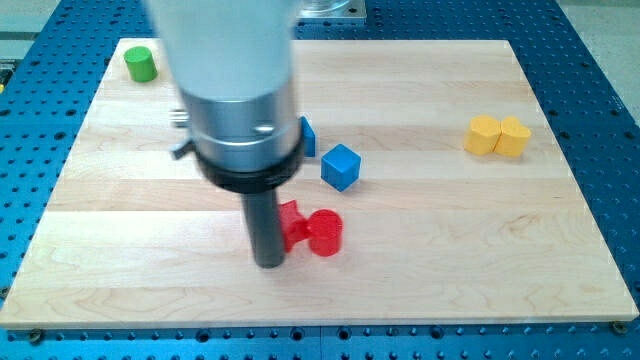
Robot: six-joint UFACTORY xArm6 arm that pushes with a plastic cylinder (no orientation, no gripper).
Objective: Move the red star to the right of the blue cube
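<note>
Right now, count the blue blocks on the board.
2. A blue cube sits near the board's middle; another blue block lies up-left of it, partly hidden behind the arm, which may cover more.

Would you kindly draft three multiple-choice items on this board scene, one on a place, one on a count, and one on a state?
1. Where is the green block?
A. the board's top-left corner in the view
B. the view's bottom right
C. beside the yellow blocks

2. How many red blocks show?
A. one
B. two
C. four

3. How does my tip stand to the red star?
A. far off at the view's top
B. right against its left side in the view
C. on its right side in the view

Answers:
1. A, since the green block sits alone near the top-left corner of the wooden board.
2. B, since only the red star and the red cylinder show.
3. B, since the rod's end meets the star's left edge in the view, below and left of the blue cube.
</note>
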